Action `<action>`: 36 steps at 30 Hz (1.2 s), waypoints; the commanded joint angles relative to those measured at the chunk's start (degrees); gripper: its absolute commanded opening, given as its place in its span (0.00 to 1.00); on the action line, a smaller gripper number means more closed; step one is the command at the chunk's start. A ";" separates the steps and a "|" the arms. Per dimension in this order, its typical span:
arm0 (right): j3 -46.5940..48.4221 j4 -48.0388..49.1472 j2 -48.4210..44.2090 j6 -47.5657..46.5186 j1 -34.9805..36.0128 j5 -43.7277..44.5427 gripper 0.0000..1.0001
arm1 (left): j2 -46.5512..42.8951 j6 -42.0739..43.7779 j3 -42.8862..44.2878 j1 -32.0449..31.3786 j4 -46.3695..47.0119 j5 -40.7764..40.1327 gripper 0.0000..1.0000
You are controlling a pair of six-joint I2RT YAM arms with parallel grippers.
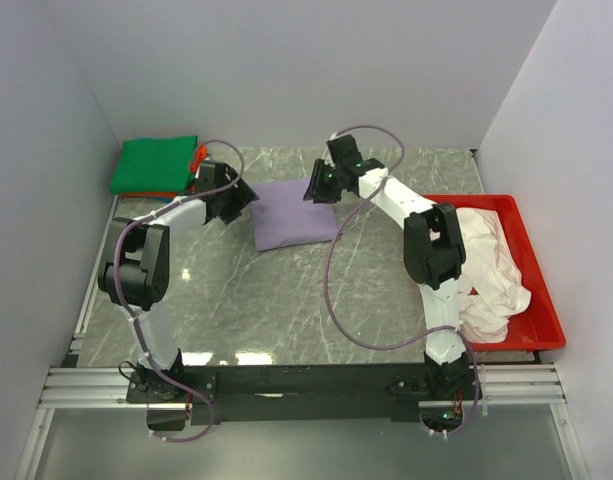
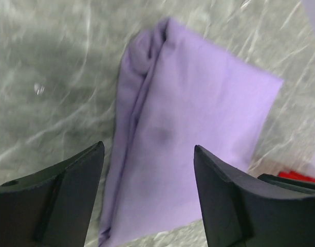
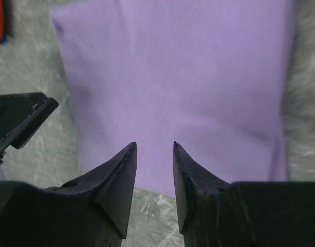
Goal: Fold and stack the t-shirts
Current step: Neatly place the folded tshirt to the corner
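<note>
A folded lavender t-shirt (image 1: 294,215) lies flat on the marble table at centre back. My left gripper (image 1: 242,200) hovers at its left edge, jaws wide open and empty; the shirt (image 2: 198,118) fills the left wrist view between and beyond the fingers (image 2: 75,175). My right gripper (image 1: 319,190) hovers over the shirt's far right edge, jaws open with a narrower gap and holding nothing; the shirt (image 3: 178,77) lies below its fingertips (image 3: 127,159). A folded green t-shirt (image 1: 154,163) tops a stack at back left, with orange-red cloth (image 1: 198,156) beneath. Pale pinkish-white shirts (image 1: 491,265) lie crumpled in the tray.
A red plastic tray (image 1: 539,290) stands at the right edge of the table. White walls close in the left, back and right sides. The left gripper's finger (image 3: 18,118) shows at the left of the right wrist view.
</note>
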 commanded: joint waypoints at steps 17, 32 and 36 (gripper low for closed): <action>-16.37 7.36 -4.67 0.90 6.00 4.46 0.40 | 2.42 1.44 -4.42 -1.92 1.10 0.23 0.70; -18.58 7.72 -6.34 0.73 6.18 5.16 0.39 | 9.36 3.02 1.72 -4.90 -4.51 -3.20 0.47; -16.90 6.05 -8.26 0.64 6.35 6.04 0.41 | 11.83 4.60 7.52 -5.87 -9.35 -7.41 0.28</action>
